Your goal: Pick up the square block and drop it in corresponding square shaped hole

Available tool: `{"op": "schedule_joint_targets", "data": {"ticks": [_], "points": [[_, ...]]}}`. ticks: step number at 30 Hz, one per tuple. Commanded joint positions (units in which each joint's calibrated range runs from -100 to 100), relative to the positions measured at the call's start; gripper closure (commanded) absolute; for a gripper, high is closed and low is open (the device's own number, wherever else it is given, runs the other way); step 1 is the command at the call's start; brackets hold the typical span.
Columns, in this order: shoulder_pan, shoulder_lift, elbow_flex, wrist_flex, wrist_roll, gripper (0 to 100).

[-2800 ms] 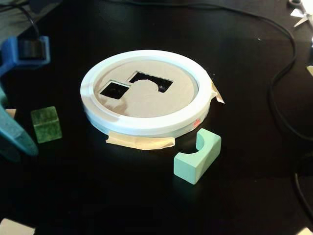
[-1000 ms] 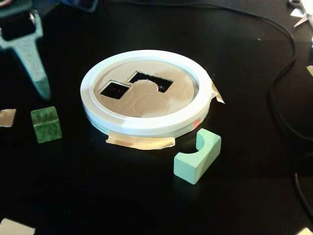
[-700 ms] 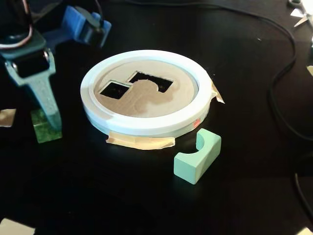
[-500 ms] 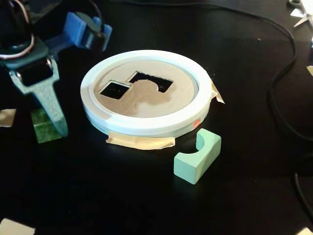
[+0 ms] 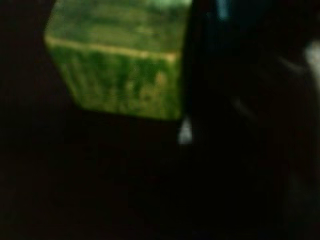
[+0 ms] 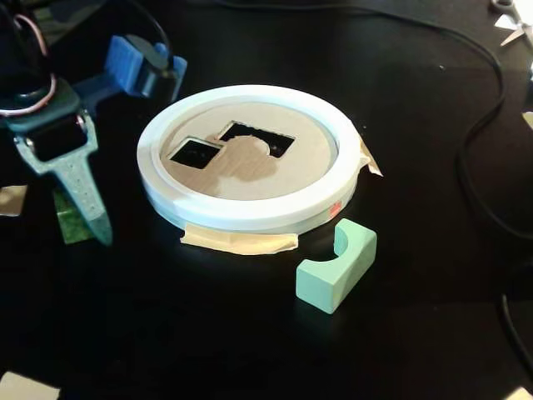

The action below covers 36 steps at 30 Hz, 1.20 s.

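Observation:
The green square block (image 6: 68, 218) sits low at the left of the fixed view, mostly hidden behind my gripper's (image 6: 90, 227) teal finger (image 6: 83, 187), which points down in front of it. In the wrist view the block (image 5: 120, 65) fills the upper left, blurred, with a dark finger (image 5: 205, 75) against its right side. The other finger is hidden, so I cannot tell if the jaws are shut on the block. The white ring board (image 6: 250, 208) lies right of the gripper, with the square hole (image 6: 196, 152) on its left side.
A second hole with a rounded notch (image 6: 260, 138) lies beside the square one. A mint block with a curved cut (image 6: 337, 267) lies in front of the board. Black cables (image 6: 479, 125) run along the right. Tape (image 6: 237, 242) holds the board down.

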Motion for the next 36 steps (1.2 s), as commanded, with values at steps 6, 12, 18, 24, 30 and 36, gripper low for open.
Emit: {"op": "schedule_joint_targets", "data": {"ticks": [6, 12, 18, 24, 30, 36], "points": [[0.1, 0.0, -0.1, -1.3, -0.3, 18], [0.1, 0.0, -0.1, -1.3, -0.3, 46], [0.0, 0.0, -0.1, -1.3, -0.3, 59], [-0.2, -0.1, -0.3, -1.3, -0.3, 77], [-0.4, -1.8, -1.3, -0.5, 0.1, 78], [-0.5, -15.3, -1.4, 0.1, 0.5, 78]]}}
